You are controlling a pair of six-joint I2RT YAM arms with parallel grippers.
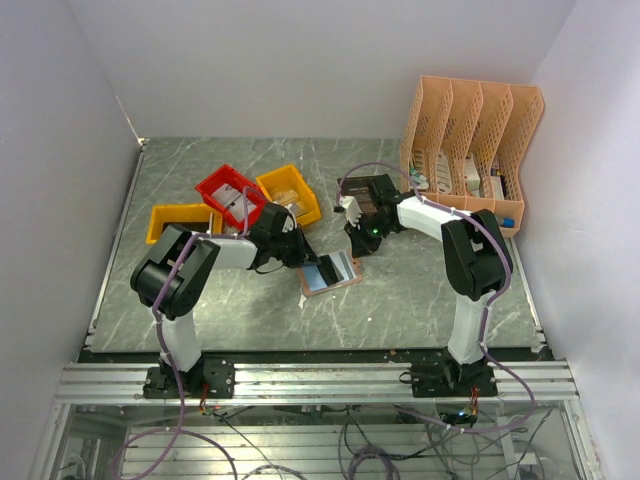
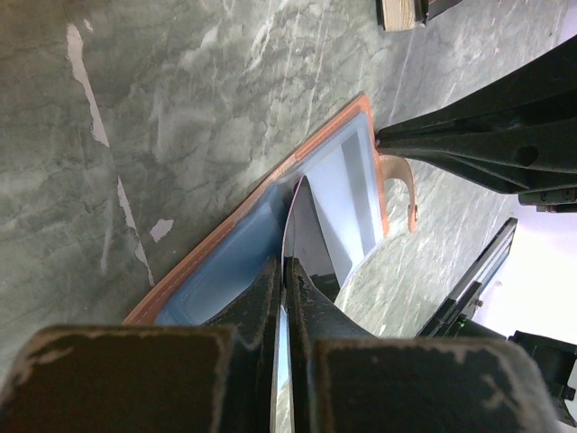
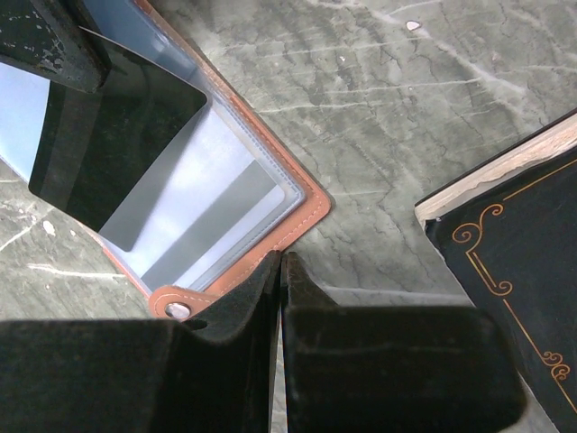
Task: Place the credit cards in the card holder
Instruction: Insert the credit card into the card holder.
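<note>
The tan-pink card holder [image 1: 335, 272] lies open on the table, its clear inner pockets facing up. My left gripper [image 2: 284, 263] is shut on a thin glossy card [image 2: 304, 212] and holds it on edge, with its front end down in the holder [image 2: 225, 236]. In the right wrist view the card [image 3: 117, 135] looks dark and leans over the right pocket. My right gripper [image 3: 281, 260] is shut, its tips resting on the holder's rim [image 3: 302, 209] beside the snap tab [image 3: 176, 305]. In the top view the grippers are at the holder's left [image 1: 303, 258] and upper right [image 1: 357, 243]. The other cards are out of view.
A black book with gold scrollwork [image 3: 514, 244] lies behind and a little right of the holder. A red bin [image 1: 230, 192] and two yellow bins [image 1: 290, 192] [image 1: 180, 220] stand at the back left. A peach slotted file rack [image 1: 470, 140] stands at the back right.
</note>
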